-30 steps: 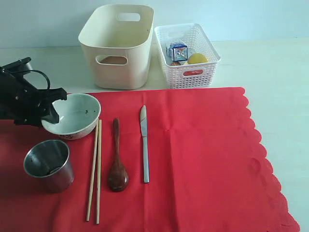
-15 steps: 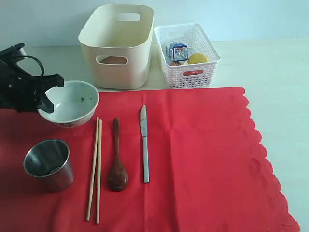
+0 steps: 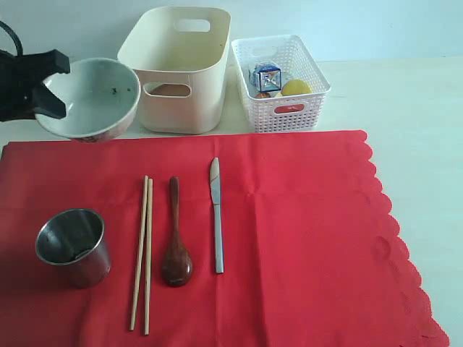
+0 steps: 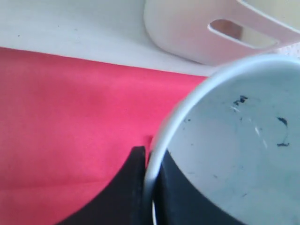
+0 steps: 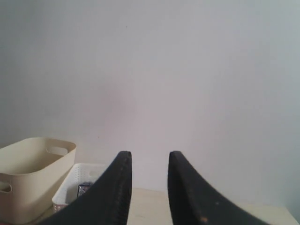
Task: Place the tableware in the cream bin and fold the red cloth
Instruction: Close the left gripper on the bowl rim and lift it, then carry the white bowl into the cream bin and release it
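Note:
My left gripper [image 3: 45,85] is shut on the rim of the pale bowl [image 3: 90,95], one finger inside and one outside, and holds it in the air left of the cream bin [image 3: 177,69]. The wrist view shows the same bowl [image 4: 243,150] with its rim pinched and the cream bin [image 4: 206,28] beyond. On the red cloth [image 3: 289,238] lie the steel cup [image 3: 72,246], chopsticks [image 3: 142,253], dark wooden spoon [image 3: 176,249] and knife [image 3: 216,215]. My right gripper [image 5: 149,161] is open and empty, raised facing the wall, out of the exterior view.
A white lattice basket [image 3: 281,83] holding a small carton and a lemon stands right of the cream bin. The right wrist view catches both the cream bin [image 5: 33,173] and the basket [image 5: 77,187] low down. Bare pale tabletop [image 3: 412,108] lies right of the cloth.
The left gripper has closed on the bowl's rim and lifted it off the cloth, up and back toward the cream bin. The right gripper has not changed.

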Robot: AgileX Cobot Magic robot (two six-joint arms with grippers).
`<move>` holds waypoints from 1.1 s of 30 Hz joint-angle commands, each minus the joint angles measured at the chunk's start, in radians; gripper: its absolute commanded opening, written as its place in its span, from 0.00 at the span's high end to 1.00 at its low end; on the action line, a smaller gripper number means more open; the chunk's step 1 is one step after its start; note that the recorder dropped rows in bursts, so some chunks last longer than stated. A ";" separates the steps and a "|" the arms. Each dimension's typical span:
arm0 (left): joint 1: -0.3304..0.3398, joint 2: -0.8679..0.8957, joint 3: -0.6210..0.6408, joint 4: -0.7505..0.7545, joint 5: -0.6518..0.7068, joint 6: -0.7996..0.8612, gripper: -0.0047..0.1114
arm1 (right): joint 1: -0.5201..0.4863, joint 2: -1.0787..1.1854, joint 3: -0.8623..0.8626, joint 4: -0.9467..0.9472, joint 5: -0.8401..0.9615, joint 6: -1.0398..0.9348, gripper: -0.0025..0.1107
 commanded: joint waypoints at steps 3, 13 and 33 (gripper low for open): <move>-0.006 -0.060 -0.017 -0.089 -0.004 0.057 0.95 | -0.006 -0.005 0.051 -0.059 -0.006 0.001 0.74; -0.006 -0.011 -0.200 -0.115 -0.009 0.076 0.96 | -0.006 -0.005 0.127 -0.134 -0.009 0.001 0.74; -0.017 0.344 -0.579 -0.179 0.013 0.076 0.96 | -0.006 -0.005 0.235 -0.165 -0.012 0.001 0.74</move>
